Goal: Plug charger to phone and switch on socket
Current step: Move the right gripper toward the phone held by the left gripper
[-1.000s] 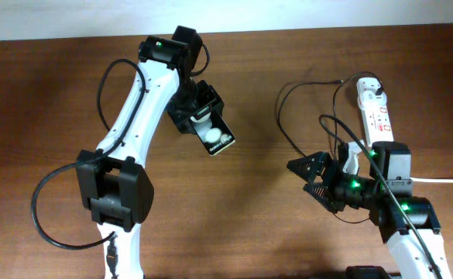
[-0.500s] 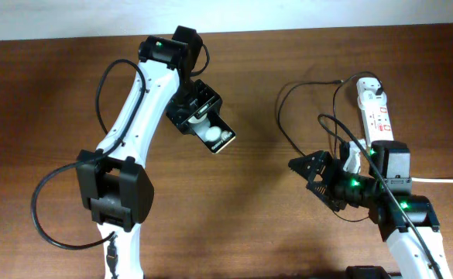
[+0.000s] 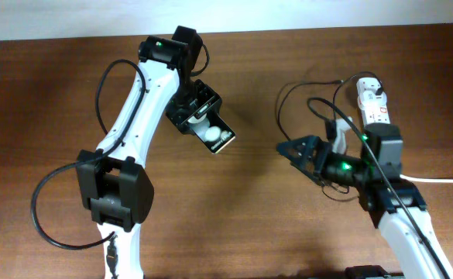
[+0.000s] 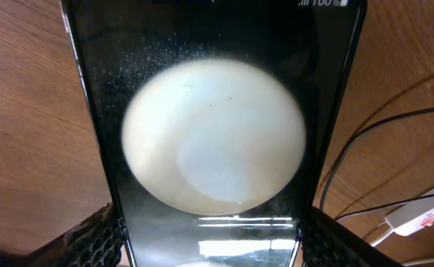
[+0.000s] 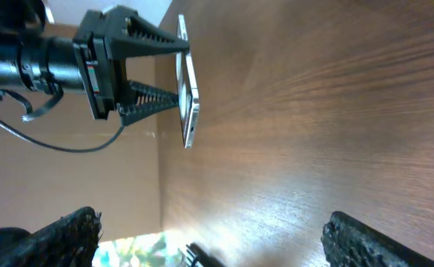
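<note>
My left gripper (image 3: 201, 124) is shut on the phone (image 3: 219, 139), a black slab with two white round spots, and holds it above the table at centre left. In the left wrist view the phone (image 4: 213, 141) fills the frame between the fingers (image 4: 211, 248). My right gripper (image 3: 294, 149) is open and empty, its fingertips pointing left toward the phone, with a gap of table between them. The right wrist view shows the phone edge-on (image 5: 188, 89) ahead of the open jaws (image 5: 211, 241). The socket (image 3: 375, 108) lies at the far right. The charger cable (image 3: 282, 116) loops beside it; its connector tip is not discernible.
A thick white cord (image 3: 443, 180) runs off the right edge. The black cable over my right arm (image 3: 342, 124) is the arm's own. The table's far edge meets a white wall (image 3: 288, 15). The charger cable (image 4: 350, 148) and the socket (image 4: 424, 215) also show beside the phone in the left wrist view.
My right gripper has moved up and to the left, closer to the phone, staying open. The left arm and the phone have stayed in place.
</note>
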Controlling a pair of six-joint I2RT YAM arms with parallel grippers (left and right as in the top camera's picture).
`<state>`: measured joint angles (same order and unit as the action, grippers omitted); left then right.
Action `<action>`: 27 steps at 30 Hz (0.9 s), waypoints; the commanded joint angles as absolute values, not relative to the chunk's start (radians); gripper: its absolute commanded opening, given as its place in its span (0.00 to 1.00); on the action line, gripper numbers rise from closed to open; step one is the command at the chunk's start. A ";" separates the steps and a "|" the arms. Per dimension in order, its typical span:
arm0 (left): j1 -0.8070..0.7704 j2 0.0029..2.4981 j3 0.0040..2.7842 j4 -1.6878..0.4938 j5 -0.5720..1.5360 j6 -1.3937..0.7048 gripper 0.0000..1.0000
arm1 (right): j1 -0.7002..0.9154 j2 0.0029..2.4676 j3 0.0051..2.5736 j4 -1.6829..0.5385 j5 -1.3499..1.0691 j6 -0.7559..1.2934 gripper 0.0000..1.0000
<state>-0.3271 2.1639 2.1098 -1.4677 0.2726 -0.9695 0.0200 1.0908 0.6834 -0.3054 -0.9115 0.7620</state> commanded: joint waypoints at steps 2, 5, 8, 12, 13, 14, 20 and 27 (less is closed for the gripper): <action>-0.327 2.139 2.112 -1.459 0.273 -0.998 0.59 | 0.115 1.192 0.694 -0.174 -0.931 0.760 0.99; -0.327 2.139 2.112 -1.450 0.284 -1.065 0.59 | 0.171 1.244 0.694 -0.138 -0.883 0.771 0.99; -0.327 2.139 2.112 -1.439 0.334 -1.097 0.58 | 0.249 1.281 0.694 -0.093 -0.728 0.845 0.99; -0.332 2.139 2.112 -1.431 0.386 -1.137 0.58 | 0.344 1.317 0.694 0.130 -0.626 0.880 0.99; -0.336 2.139 2.112 -1.428 0.400 -1.137 0.58 | 0.364 1.326 0.694 0.151 -0.570 0.930 0.99; -0.340 2.139 2.112 -1.428 0.411 -1.141 0.59 | 0.381 1.333 0.694 0.155 -0.515 0.987 1.00; -0.384 2.139 2.112 -1.422 0.434 -1.152 0.60 | 0.426 1.391 0.694 0.281 -0.433 1.038 0.79; -0.445 2.139 2.112 -1.421 0.454 -1.152 0.60 | 0.426 1.433 0.694 0.284 -0.433 1.038 0.52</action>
